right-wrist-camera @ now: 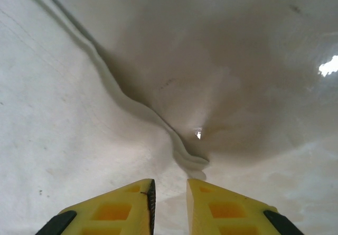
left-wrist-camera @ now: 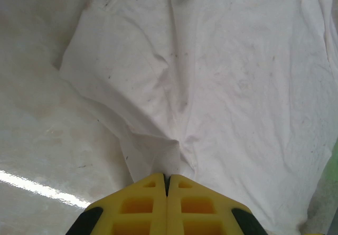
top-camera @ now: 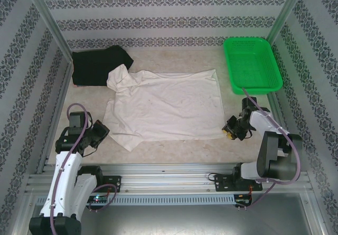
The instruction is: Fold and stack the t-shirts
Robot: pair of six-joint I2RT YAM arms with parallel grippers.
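The cream t-shirt [top-camera: 163,105] lies spread on the desk [top-camera: 179,150]. The black t-shirt [top-camera: 97,66] sits bunched at its far-left corner, touching it. The left pincer [left-wrist-camera: 166,179] is clenched on its near-left edge; the right pincer [right-wrist-camera: 170,185], slightly parted and released, hovers at its near-right corner.

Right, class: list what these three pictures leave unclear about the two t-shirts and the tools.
- Top view: part of the black t-shirt is covered where the cream t-shirt overlaps it.
- Left wrist view: the left tool is shut at the cream hem; the tool itself hides whether cloth is pinched.
- Right wrist view: the right tool stands slightly apart; the bottom edge cuts off whether the fold is caught.
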